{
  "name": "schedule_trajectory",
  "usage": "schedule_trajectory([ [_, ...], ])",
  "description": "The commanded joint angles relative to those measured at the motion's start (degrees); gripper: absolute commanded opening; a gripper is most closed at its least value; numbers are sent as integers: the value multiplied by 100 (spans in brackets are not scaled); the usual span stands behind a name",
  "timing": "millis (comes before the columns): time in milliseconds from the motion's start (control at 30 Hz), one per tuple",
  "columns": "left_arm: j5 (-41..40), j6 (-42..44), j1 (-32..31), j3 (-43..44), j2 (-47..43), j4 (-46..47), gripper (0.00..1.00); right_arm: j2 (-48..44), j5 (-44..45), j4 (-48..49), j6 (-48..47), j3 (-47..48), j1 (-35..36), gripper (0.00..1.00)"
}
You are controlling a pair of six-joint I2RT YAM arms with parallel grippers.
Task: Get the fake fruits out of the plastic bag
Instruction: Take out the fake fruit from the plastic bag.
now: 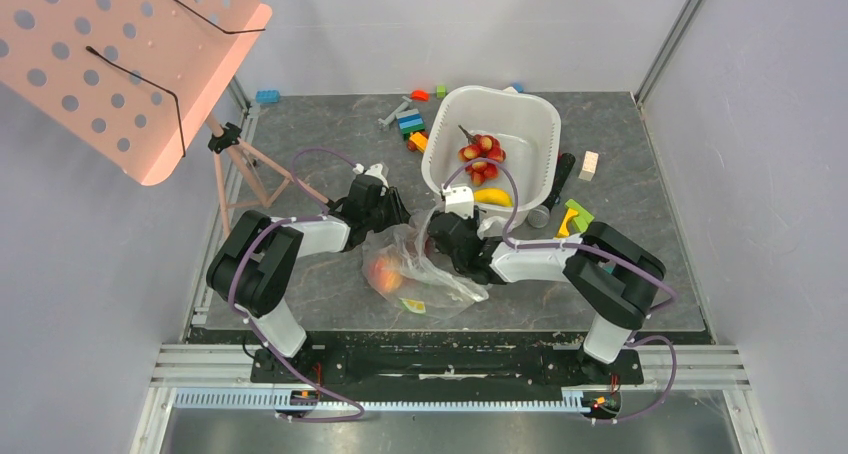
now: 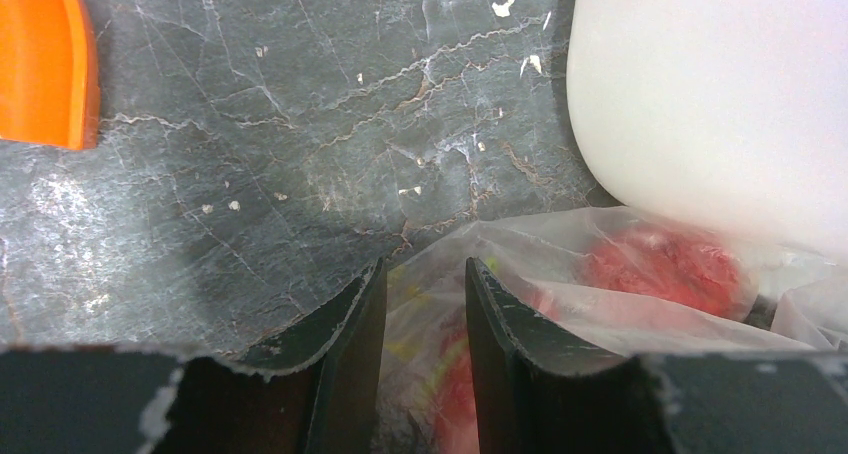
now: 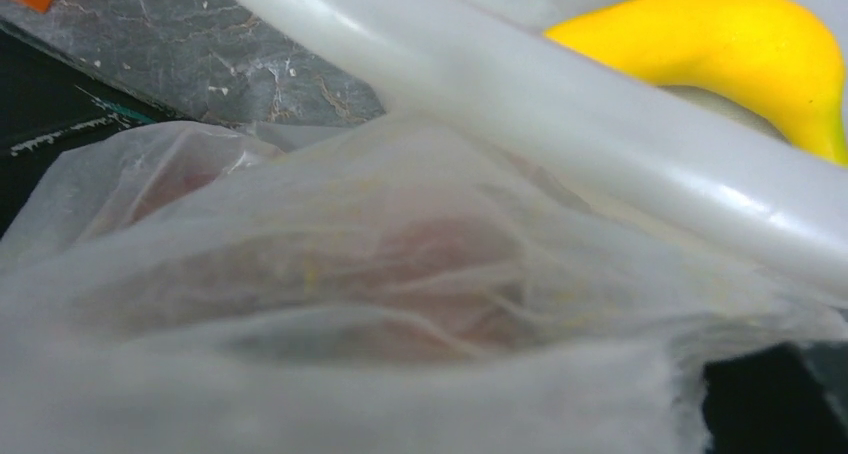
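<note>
plastic bag (image 1: 430, 269) sprawls left-right on counter (image 1: 320, 134), peach (image 1: 385, 271) inside; basin (image 1: 540, 124) holds grapes (image 1: 482, 152), banana (image 1: 492, 196); left tool (image 2: 425, 274) astride film, right tool (image 1: 438, 236) buried, neither grip readable.

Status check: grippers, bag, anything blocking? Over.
Left gripper astride a plastic bag fold, grip unclear. Right gripper against the bag, fingers hidden by film. Red-orange fruit inside the bag; grapes and banana in white basin. Basin wall close beside.

The top view looks down from behind the arm bases at 6 o'clock, covering the whole counter (image 1: 320, 134). The left wrist view, low and close, faces past the left tool (image 2: 425, 274) to the white basin (image 2: 720, 94) at 2 o'clock. The right wrist view sits right against the plastic bag (image 3: 400, 304). All three share basin and bag.
</note>
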Motion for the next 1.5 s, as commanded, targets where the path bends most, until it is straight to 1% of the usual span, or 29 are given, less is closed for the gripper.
schedule_trajectory([
  [0, 40, -24, -31, 101, 4, 127, 42, -4, 267, 467, -291, 20, -34, 54],
  [100, 48, -28, -31, 114, 14, 138, 42, -194, 189, 464, -335, -108, -36, 48],
  [300, 39, -15, -31, 117, 27, 139, 42, -944, -312, 354, -348, -573, -26, 46],
  [367, 37, -17, -31, 118, 31, 141, 42, -1218, -549, 181, -361, -702, -25, 46],
  [633, 47, -15, -35, 119, 37, 137, 42, -2322, -1949, -339, -686, -1120, -25, 46],
  [767, 36, -14, -31, 126, 40, 136, 42, -2756, -2447, -731, -838, -1100, -25, 46],
  [867, 33, -15, -35, 119, 28, 137, 42, -3160, -2705, -860, -892, -1135, -24, 47],
  [900, 33, -13, -31, 112, 29, 140, 42, -3289, -2766, -1074, -905, -1150, -22, 47],
  [1067, 43, -15, -32, 118, 33, 135, 42, -3871, -3204, -1414, -1067, -1226, -25, 48],
  [1200, 46, -24, -31, 109, 24, 137, 42, -4311, -3345, -1665, -1099, -1280, -22, 49],
  [1367, 68, -35, -35, 111, 34, 134, 42, -4760, -3681, -1661, -1216, -1394, -25, 52],
  [1467, 64, -35, -31, 111, 35, 142, 42, -4840, -3770, -1647, -1311, -1481, -25, 52],
])
